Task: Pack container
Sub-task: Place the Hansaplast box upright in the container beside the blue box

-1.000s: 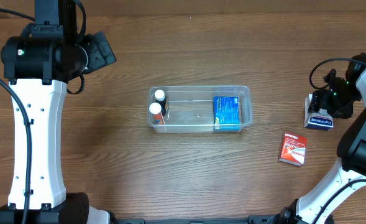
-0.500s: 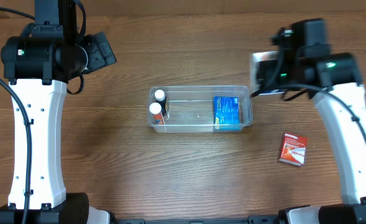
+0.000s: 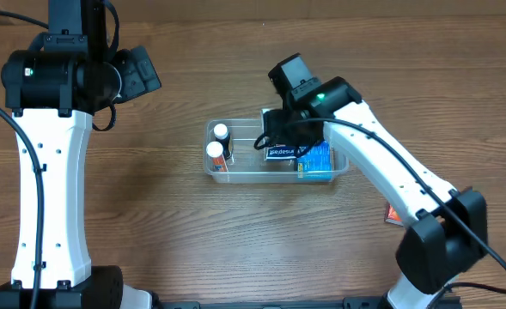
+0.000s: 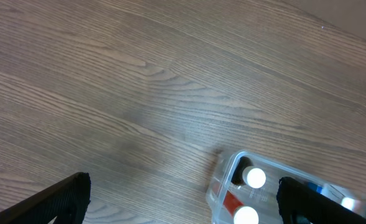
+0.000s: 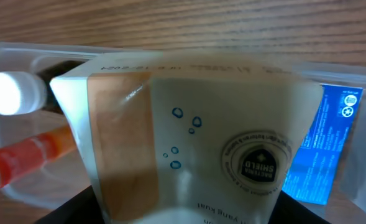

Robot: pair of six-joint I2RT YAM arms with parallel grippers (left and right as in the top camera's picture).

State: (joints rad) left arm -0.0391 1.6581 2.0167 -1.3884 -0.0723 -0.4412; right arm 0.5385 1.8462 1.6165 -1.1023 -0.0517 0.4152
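The clear plastic container (image 3: pixel 235 174) sits mid-table. It holds two white-capped bottles (image 3: pixel 216 151) at its left end and a blue box (image 3: pixel 320 160) at its right end. My right gripper (image 3: pixel 285 142) is shut on a white box (image 3: pixel 283 152) and holds it over the container's middle. In the right wrist view the white box (image 5: pixel 195 143) fills the frame, with a bottle cap (image 5: pixel 7 93) left and the blue box (image 5: pixel 329 146) right. My left gripper (image 4: pixel 183 202) is open, high over bare table left of the container (image 4: pixel 223 180).
A red box (image 3: pixel 390 215) lies on the table right of the container, mostly hidden by my right arm. The wooden table (image 3: pixel 149 223) surrounds the container on all sides.
My right arm has swung from the far right edge leftward, carrying the white box to over the container. The left arm has not moved.
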